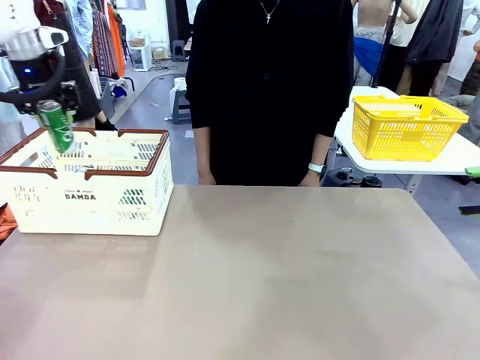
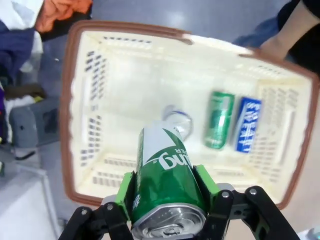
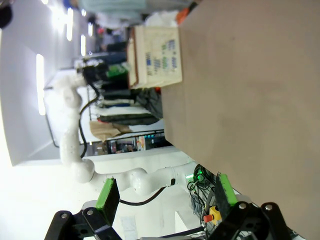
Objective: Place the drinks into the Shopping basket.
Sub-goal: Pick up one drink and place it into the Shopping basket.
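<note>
A green can sits clamped between the left gripper's pads, hanging above the Shopping basket at the table's ten o'clock. Inside the basket lie another green can and a blue can, side by side. The right gripper stands with fingers spread, empty.

Left gripper jaws clamped; right gripper jaws spread.

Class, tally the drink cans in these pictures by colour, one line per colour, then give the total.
Green cans: 2, one in the left gripper above the Shopping basket, namely the held green can, and one lying green can inside.
Blue can: 1, lying inside.
Total: 3
</note>
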Controlling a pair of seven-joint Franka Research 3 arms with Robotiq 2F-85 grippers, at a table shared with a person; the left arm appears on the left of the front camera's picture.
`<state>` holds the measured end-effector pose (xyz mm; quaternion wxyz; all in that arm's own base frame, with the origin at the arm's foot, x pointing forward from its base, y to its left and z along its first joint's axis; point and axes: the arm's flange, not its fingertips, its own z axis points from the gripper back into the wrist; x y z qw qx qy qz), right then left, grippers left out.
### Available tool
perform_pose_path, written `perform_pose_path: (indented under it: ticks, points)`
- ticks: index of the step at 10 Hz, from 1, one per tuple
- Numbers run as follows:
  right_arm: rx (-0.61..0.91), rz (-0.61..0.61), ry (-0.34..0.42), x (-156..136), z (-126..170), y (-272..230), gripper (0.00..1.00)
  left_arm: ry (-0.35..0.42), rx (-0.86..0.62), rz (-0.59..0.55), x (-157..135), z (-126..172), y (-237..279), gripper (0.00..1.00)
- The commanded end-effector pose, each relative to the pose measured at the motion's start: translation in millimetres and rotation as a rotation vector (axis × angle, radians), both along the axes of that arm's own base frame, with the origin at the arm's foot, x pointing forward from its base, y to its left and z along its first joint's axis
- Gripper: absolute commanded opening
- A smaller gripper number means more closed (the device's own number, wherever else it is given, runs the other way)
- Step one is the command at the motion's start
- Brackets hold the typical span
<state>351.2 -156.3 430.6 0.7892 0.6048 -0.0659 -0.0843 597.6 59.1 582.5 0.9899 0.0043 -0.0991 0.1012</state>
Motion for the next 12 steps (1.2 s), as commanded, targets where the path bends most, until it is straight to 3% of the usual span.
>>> perform_pose_path:
  ticks: [1, 3, 6, 10, 11, 12]
  points:
    - [0.001, 0.008, 0.011, 0, 5, -1, 1.0, -0.008, 0.062, -0.119, 14, 1, 21, 0.0]
    - [0.001, 0.008, 0.011, 0, 5, -1, 1.0, 0.037, 0.077, -0.138, 24, -28, 34, 0.0]
    - [0.001, 0.008, 0.011, 0, 5, -1, 1.0, 0.162, 0.042, -0.165, 41, -81, 44, 0.0]
    - [0.001, 0.008, 0.011, 0, 5, -1, 1.0, 0.209, 0.03, -0.203, 50, -102, 41, 0.0]
    - [0.001, 0.008, 0.011, 0, 5, -1, 1.0, 0.219, 0.025, -0.213, 51, -104, 40, 0.05]
    - [0.001, 0.008, 0.011, 0, 5, -1, 1.0, 0.232, 0.024, -0.223, 53, -106, 39, 0.58]
